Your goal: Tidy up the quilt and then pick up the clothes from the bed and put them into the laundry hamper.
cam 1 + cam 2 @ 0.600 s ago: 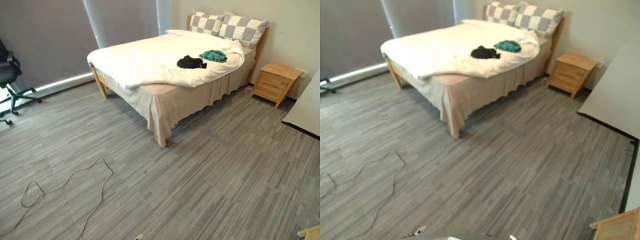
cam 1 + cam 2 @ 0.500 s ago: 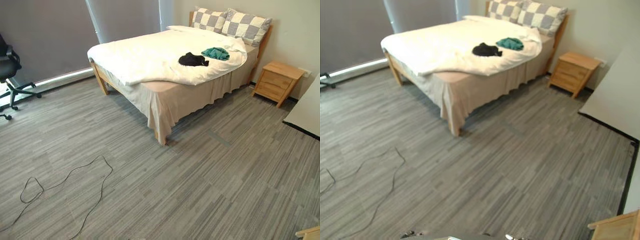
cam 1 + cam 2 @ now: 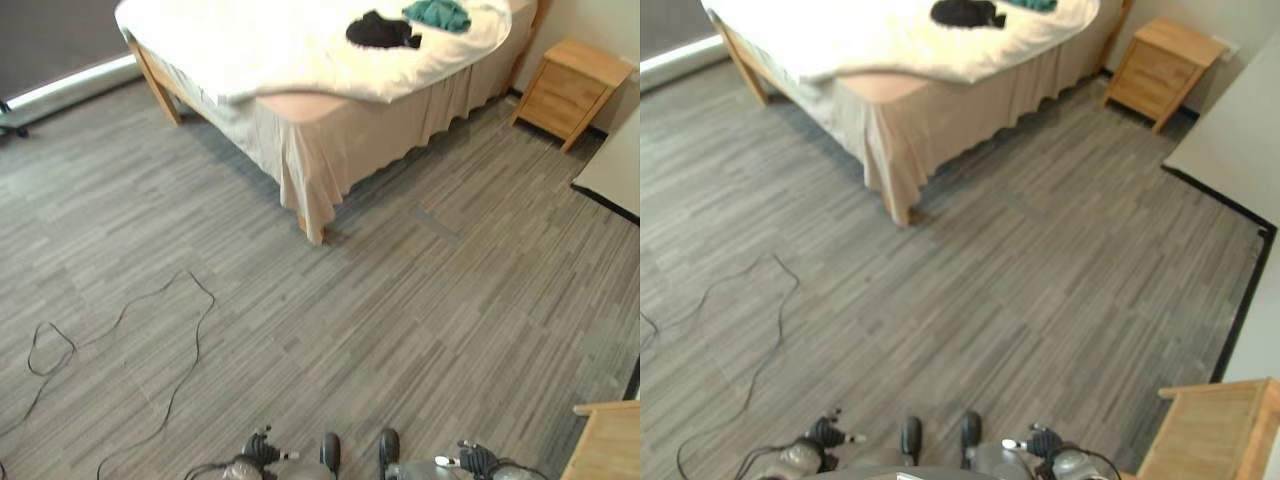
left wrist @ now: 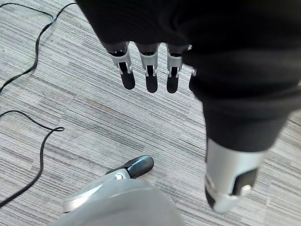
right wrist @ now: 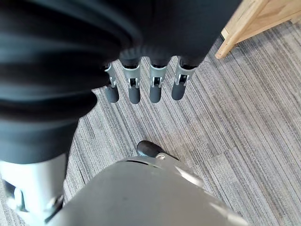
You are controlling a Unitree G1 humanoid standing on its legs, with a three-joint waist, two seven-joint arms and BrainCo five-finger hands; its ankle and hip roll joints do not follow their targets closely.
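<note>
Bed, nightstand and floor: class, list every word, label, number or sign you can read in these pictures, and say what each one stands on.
None: no readable text stands on anything here.
The white quilt, the black garment, the green garment and the wooden nightstand bear no print.
The left hand and right hand hang open over the floor, with no markings to read.

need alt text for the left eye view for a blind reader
A bed with a rumpled white quilt stands across grey plank flooring, a black garment and a teal garment lying on the quilt. A wooden nightstand sits beside the bed.
</note>
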